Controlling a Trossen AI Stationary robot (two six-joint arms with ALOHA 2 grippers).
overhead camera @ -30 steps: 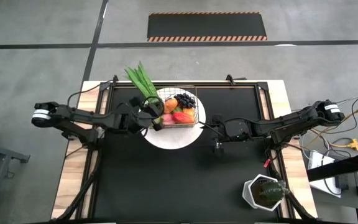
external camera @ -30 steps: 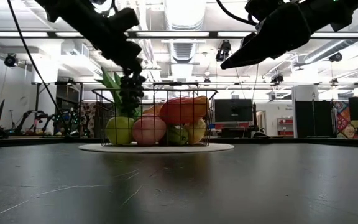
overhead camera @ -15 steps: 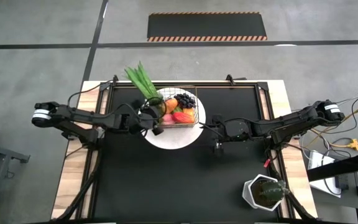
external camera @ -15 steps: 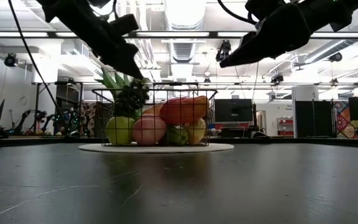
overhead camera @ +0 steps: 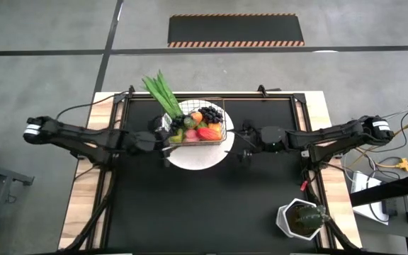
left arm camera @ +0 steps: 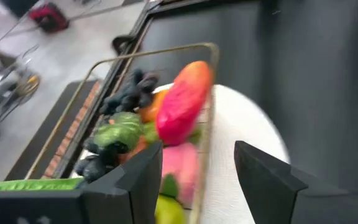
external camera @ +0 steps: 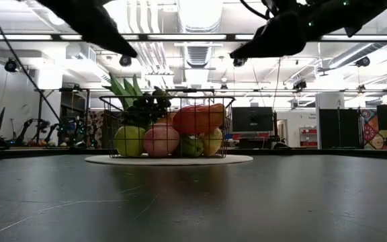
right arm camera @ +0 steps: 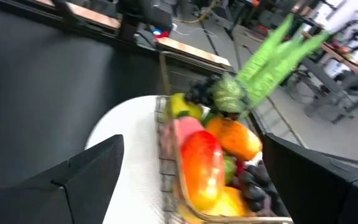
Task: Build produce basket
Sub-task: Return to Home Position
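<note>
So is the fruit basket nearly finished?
Looks done: the produce sits piled in the basket on the white plate. In hand: nothing; the left pincer and right pincer are open and empty, either side of it. Left: probably just parking the arms.

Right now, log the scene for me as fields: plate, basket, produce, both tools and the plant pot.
plate: round, white, mid-table toward the far edge
basket: wire, standing on the plate
produce: piled in the basket
green stalks: sticking out over the basket's rim
left tool: open, empty, raised beside the basket on its own arm's side
right tool: open, empty, raised at the basket's opposite side
plant pot: white, near the table's front right corner
</note>
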